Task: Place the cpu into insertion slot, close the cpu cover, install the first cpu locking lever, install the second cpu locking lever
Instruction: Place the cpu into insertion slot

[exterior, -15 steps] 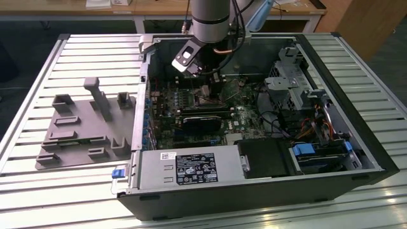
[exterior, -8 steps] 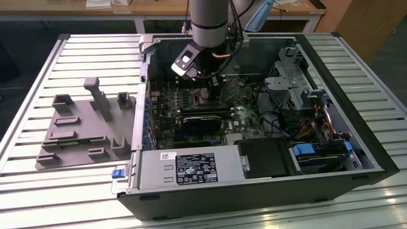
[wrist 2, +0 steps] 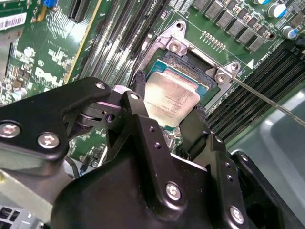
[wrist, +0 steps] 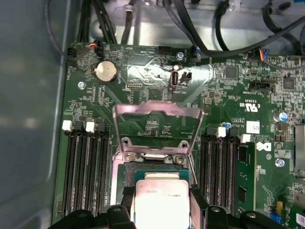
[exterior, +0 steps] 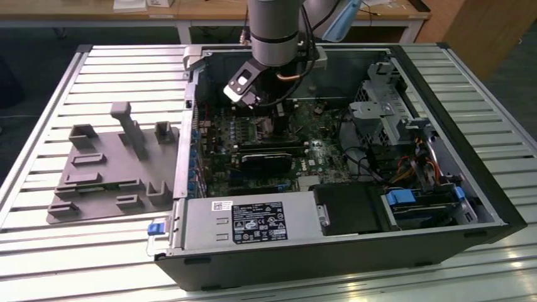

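Slatted metal table (exterior: 59, 251) and workbenches (exterior: 210, 11) suggest a lab

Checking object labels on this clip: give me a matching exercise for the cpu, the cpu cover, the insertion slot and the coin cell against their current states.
Things:
1. cpu
2. cpu cover
3. insertion slot
4. coin cell

States:
A. swung up, standing open
B. clamped in the gripper
C. round and silvery
D. uncovered, partly hidden under the cpu

Pairs: 1-B, 2-A, 3-D, 4-C
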You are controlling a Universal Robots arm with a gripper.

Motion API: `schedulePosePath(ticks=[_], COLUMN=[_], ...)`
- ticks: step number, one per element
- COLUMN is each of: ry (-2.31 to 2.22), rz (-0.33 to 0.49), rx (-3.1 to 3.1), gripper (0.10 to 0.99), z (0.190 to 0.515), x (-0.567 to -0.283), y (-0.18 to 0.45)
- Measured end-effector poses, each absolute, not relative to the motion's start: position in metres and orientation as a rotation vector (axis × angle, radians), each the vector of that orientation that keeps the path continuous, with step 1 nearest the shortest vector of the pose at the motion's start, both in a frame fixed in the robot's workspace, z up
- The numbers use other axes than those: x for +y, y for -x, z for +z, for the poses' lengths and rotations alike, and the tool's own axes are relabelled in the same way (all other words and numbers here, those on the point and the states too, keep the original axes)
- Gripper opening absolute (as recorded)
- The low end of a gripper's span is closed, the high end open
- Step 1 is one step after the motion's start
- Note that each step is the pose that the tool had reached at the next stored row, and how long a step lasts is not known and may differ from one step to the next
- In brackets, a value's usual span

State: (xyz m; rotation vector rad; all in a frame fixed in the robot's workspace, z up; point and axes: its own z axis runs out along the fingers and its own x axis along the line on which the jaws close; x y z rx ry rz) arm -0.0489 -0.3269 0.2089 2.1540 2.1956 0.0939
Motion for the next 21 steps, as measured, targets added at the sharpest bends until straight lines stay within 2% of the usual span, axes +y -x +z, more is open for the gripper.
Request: schedulePosePath(ticks=[21], ry=[-2.177], rz=[0.093], rx=[2.172], gripper=[0.537], z=[0.195], x=[-0.319], y=[0.049])
